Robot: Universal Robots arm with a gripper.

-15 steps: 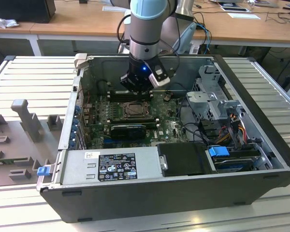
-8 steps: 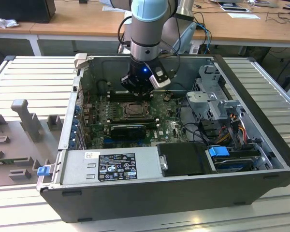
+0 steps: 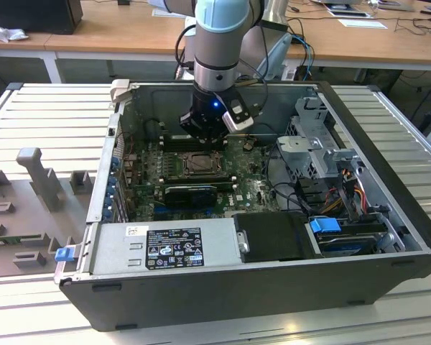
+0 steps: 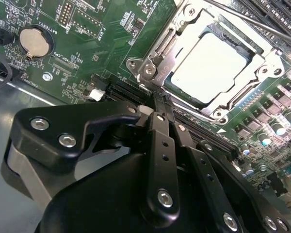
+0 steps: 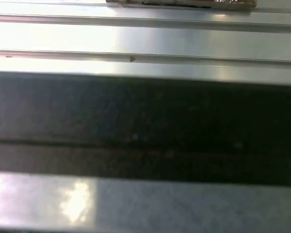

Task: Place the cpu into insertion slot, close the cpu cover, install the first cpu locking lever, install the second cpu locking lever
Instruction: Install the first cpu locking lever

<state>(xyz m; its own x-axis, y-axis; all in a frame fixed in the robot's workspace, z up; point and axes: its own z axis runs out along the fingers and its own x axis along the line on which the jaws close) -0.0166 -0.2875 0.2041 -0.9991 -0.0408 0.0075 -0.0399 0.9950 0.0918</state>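
The small flat square cpu (image 4: 211, 65), pale silvery-beige metal face up, sits in the square black insertion slot (image 4: 250, 46) in the upper right of the second wrist view. The thin silver cpu cover (image 4: 157, 53), a frame plate with cut-out centre, appears to lie down around it. In the exterior view the slot (image 3: 200, 165) lies at frame centre on the green circuit board (image 3: 251, 188).

Handling, judged: chip light, rigid and fragile, best held by its edges only. Cover stiff sheet metal, slippery.

Black pincer (image 4: 160, 99) hangs just beside the socket's near corner, its links drawn together to a narrow tip, nothing visibly held. In the exterior view the pincer (image 3: 205, 133) sits just above the slot.
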